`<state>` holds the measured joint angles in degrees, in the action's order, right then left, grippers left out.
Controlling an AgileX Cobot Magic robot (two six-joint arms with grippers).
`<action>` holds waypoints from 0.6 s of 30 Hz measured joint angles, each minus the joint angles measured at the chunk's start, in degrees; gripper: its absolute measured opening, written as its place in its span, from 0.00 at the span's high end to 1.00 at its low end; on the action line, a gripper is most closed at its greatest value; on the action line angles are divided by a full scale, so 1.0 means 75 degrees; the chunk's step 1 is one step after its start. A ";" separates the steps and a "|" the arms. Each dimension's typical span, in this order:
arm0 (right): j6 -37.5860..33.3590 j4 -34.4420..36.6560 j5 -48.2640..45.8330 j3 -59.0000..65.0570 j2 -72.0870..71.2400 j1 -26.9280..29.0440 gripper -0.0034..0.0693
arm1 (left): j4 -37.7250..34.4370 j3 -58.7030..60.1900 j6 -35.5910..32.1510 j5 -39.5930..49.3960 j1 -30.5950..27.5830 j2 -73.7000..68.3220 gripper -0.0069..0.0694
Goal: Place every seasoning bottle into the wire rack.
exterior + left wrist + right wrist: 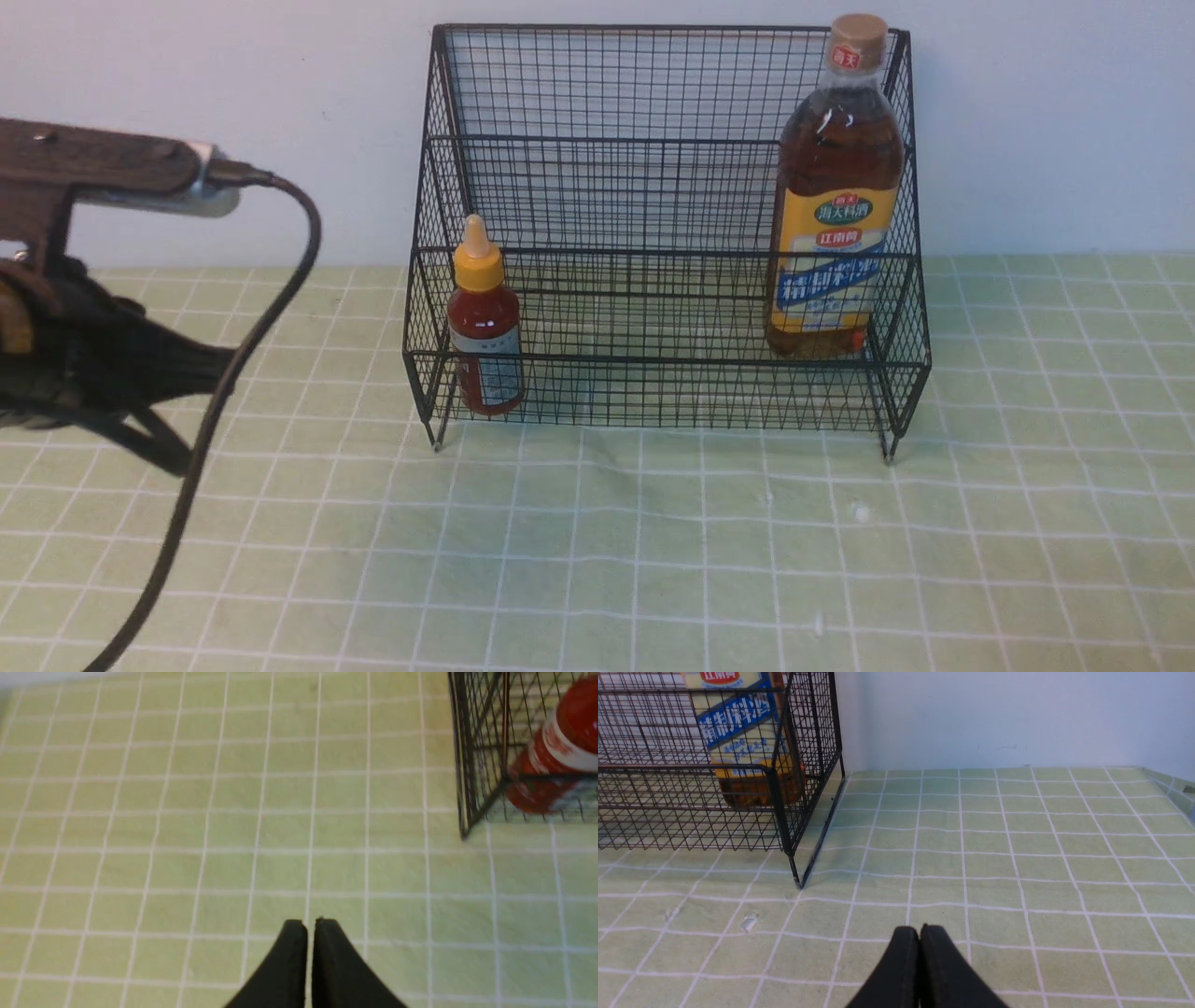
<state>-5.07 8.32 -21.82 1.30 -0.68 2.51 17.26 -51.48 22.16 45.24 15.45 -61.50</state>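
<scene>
The black wire rack stands at the back of the table against the wall. The small red-sauce bottle with its yellow nozzle cap stands upright in the rack's lower tier at the left end; it also shows in the left wrist view. The tall bottle of brown liquid stands upright at the rack's right end; its lower part shows in the right wrist view. My left gripper is shut and empty over the cloth, left of the rack. My right gripper is shut and empty, right of the rack.
A green checked cloth covers the table. My left arm and its black cable hang at the left side of the front view. A white wall rises right behind the rack. The table's right edge shows in the right wrist view.
</scene>
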 joint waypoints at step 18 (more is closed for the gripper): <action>0.0000 0.0000 0.0000 0.0000 0.0000 0.0000 0.97 | -0.1838 0.0000 -0.1211 0.0853 0.0006 0.3754 0.90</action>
<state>-5.07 8.32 -21.82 1.30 -0.68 2.51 3.48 -51.48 13.07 51.64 15.49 -33.35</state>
